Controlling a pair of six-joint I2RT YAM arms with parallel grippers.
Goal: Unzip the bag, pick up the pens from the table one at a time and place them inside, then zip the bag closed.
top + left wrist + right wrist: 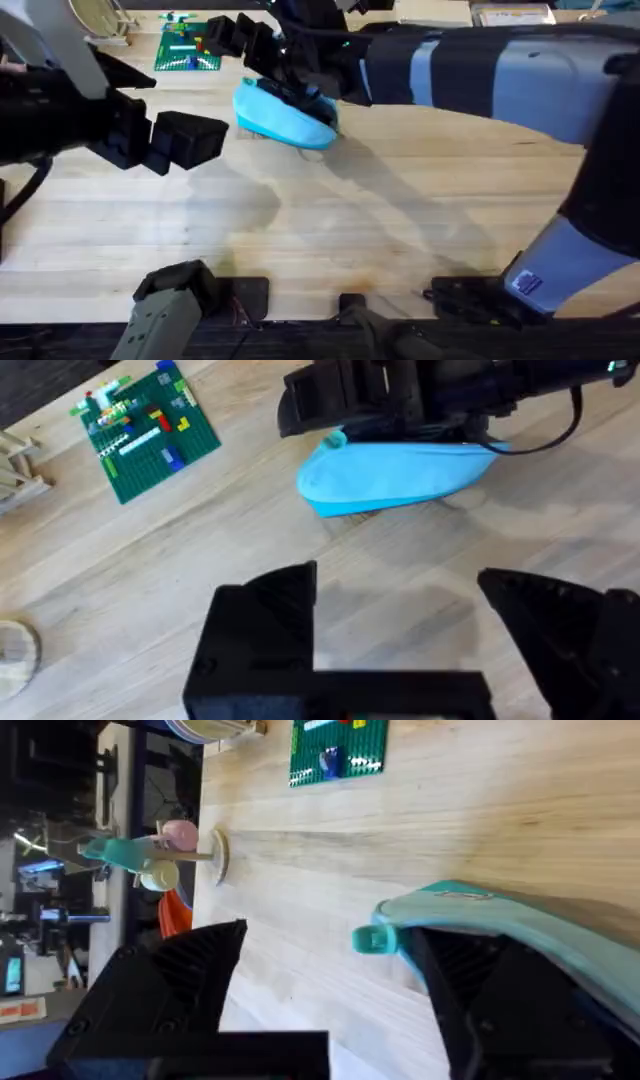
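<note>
One light blue bag [285,113] lay at twelve o'clock on the surface [330,225], right gripper [262,55] open-fingered over it, left gripper [180,140] open at nine o'clock.

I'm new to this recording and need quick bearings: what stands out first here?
The light blue bag lies at the far middle of the wooden table, with the right gripper open above it. The left gripper hangs open above bare wood nearby, and a green brick plate sits beyond.

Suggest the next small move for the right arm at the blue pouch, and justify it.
Probably lower the right gripper to the bag's end: its fingers are open, one above the fabric beside the small tab. The left gripper hangs open, apart from the bag.
</note>
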